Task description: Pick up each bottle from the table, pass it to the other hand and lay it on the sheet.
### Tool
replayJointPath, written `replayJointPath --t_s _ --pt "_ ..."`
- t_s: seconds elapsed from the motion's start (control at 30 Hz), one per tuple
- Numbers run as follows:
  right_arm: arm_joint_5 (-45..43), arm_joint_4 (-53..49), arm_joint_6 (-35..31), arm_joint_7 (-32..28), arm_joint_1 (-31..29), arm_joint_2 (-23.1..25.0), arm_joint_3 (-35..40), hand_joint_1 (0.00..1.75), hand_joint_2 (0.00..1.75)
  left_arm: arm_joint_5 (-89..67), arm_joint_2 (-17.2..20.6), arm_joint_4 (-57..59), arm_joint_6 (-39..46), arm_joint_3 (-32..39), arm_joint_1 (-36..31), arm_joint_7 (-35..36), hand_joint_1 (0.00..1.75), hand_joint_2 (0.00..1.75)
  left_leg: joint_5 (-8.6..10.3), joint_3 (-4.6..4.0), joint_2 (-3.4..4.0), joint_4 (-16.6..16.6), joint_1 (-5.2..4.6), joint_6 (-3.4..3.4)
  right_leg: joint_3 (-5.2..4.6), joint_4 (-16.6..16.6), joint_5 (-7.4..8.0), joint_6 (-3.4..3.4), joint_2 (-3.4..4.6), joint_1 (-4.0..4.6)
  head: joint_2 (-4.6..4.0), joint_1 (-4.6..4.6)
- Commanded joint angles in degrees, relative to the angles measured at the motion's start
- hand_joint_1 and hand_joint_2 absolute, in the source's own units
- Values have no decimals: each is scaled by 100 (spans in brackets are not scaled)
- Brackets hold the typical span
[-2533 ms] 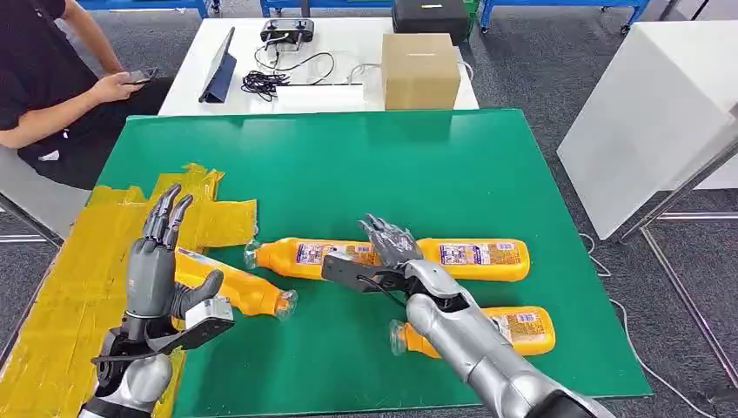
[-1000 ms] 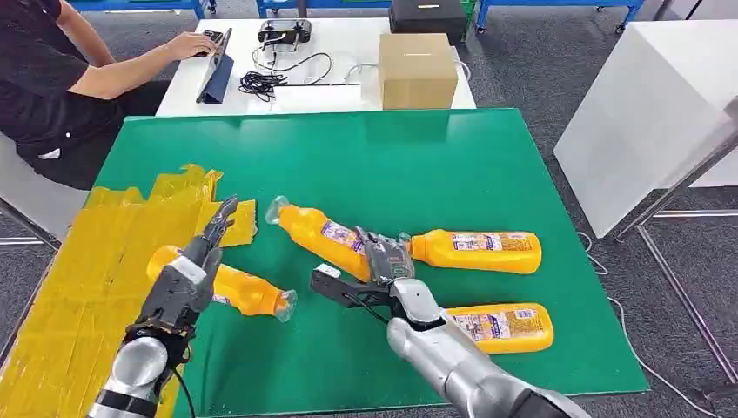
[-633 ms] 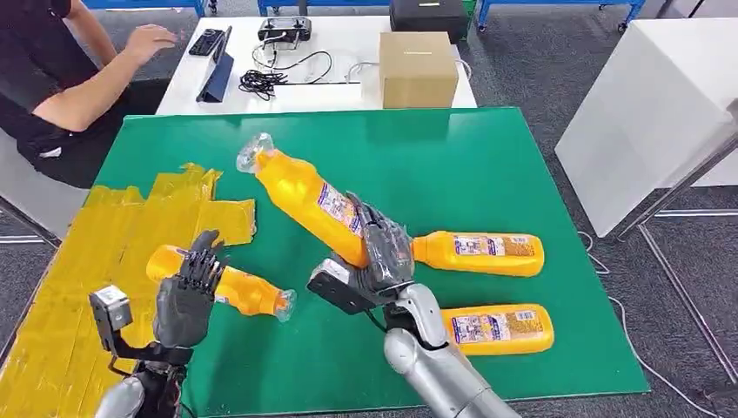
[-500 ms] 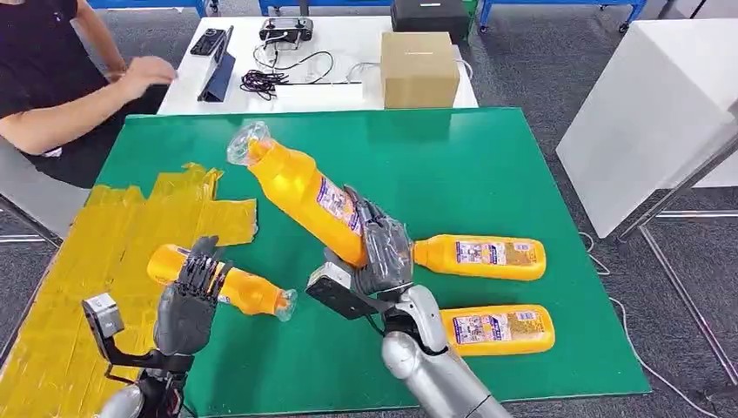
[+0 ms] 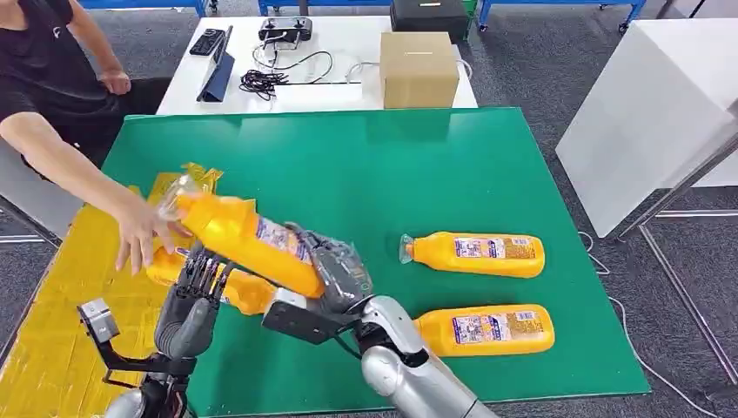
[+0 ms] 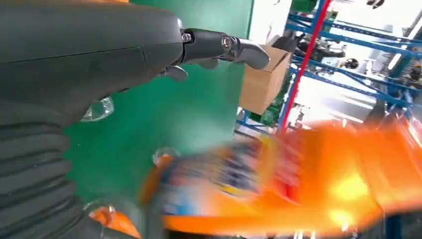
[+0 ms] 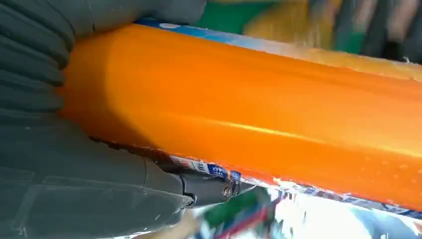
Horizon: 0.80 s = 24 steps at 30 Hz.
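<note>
My right hand grips an orange bottle by its base end and holds it tilted in the air, cap end toward the yellow sheet. The right wrist view shows that bottle close up in the hand's grip. My left hand stands just under the bottle with its fingers up and apart, holding nothing. In the left wrist view the bottle is a blur beyond the fingers. A second bottle lies at the sheet's edge, partly hidden behind my left hand.
A person's hand reaches over the sheet beside the held bottle's cap. Two more orange bottles lie on the green table at the right. A cardboard box sits on the white table behind.
My right hand has swung the bottle left and up, over my left hand. A person's arm has reached in over the sheet. My left hand has moved down.
</note>
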Motion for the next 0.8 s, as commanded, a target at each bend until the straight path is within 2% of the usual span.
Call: replayJointPath --t_s 0.03,0.2,0.43,0.6,0.63,0.8 --pt "-193 1326 462 92 -615 264 1095 175 175 -55 -13 157 50 -41 -281 -67 0 175 -2 11 4 -4 1 -4 9 -3 -1 0 5 0 0 2" --pt "-225 1506 768 144 -729 395 1624 175 175 -45 -15 188 51 -26 -304 -113 0 175 -3 14 4 -6 2 -3 14 -6 -2 1 0 2 0 0" --pt "-344 1600 845 128 -884 405 1637 175 175 -36 -16 200 56 -36 -355 -117 0 175 1 8 -7 -5 1 -3 10 -6 -2 1 -10 1 0 0" --pt "-395 1600 1024 68 -914 486 1968 175 175 -1 37 194 68 -10 -345 -133 0 175 -2 11 -1 -5 2 -4 12 -6 -4 0 -5 1 0 0" --pt "-446 1596 1035 88 -926 496 2012 175 175 21 27 192 70 17 -335 -158 175 175 -5 19 0 -7 5 -7 21 -9 -6 -1 -5 4 0 0" --pt "-560 1621 947 147 -956 423 2016 175 175 41 16 157 20 44 -307 -221 175 175 -1 12 -9 -6 6 -4 16 -11 -4 0 -15 5 0 0"
